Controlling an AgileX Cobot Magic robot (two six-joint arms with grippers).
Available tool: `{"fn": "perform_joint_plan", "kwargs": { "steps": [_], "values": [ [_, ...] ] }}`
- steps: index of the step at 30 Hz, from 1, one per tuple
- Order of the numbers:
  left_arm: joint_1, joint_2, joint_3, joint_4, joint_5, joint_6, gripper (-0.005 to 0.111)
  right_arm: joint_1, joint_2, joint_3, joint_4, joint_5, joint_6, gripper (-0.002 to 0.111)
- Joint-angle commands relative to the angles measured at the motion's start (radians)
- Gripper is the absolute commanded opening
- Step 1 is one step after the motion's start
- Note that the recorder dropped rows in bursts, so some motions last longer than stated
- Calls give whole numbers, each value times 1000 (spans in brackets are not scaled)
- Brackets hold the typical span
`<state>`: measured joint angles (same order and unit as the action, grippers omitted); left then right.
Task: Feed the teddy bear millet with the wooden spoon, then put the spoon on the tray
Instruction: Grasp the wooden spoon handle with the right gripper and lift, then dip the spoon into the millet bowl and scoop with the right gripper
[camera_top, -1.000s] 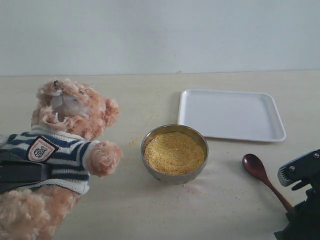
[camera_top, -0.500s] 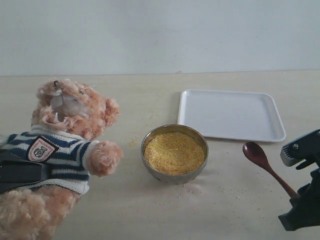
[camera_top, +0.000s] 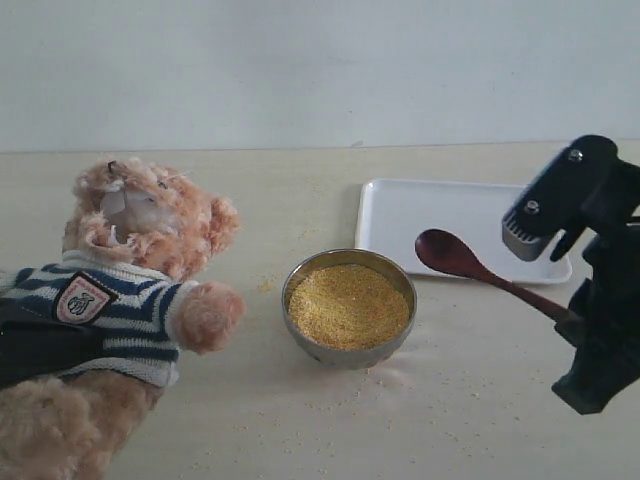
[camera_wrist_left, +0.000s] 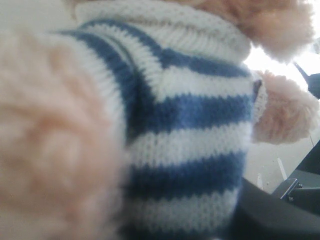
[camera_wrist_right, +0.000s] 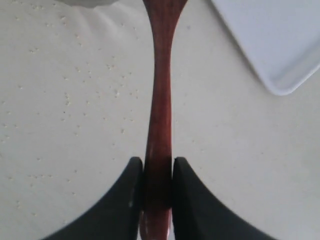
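The teddy bear (camera_top: 150, 260) leans at the left, muzzle up, its striped shirt (camera_wrist_left: 190, 115) filling the left wrist view. My left gripper (camera_top: 40, 345) is a black shape pressed across its torso; its fingers are hidden by the plush. The steel bowl heaped with millet (camera_top: 348, 305) stands mid-table. My right gripper (camera_top: 568, 322) (camera_wrist_right: 158, 165) is shut on the handle end of the wooden spoon (camera_top: 470, 265) (camera_wrist_right: 160, 100). The spoon hangs in the air, its empty oval bowl just right of the steel bowl, over the near-left corner of the white tray (camera_top: 400, 215) (camera_wrist_right: 280, 40).
Stray millet grains (camera_top: 400, 385) (camera_wrist_right: 75, 100) are scattered on the pale tabletop around the steel bowl. A plain wall (camera_top: 320, 70) rises behind the table. The right arm's black body (camera_top: 605, 330) stands at the right edge, in front of the tray's right end.
My right gripper has lifted the spoon off the table and carried it up and left, from lying near the front right to hovering by the steel bowl. The bear and left arm stayed put.
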<state>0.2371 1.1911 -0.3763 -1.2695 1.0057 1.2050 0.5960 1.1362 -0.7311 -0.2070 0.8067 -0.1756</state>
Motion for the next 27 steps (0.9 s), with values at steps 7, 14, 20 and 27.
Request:
{"fn": "perform_joint_plan", "kwargs": {
  "steps": [7,14,20,27],
  "values": [
    [1,1,3,-24,12,7,5,251,161,-164,-337,250,165,0],
    [1,1,3,-24,12,7,5,344,273,-230,-508,280,230,0],
    [1,1,3,-24,12,7,5,390,369,-302,-564,341,211,0],
    [1,1,3,-24,12,7,5,440,477,-339,-623,398,193,0]
  ]
}}
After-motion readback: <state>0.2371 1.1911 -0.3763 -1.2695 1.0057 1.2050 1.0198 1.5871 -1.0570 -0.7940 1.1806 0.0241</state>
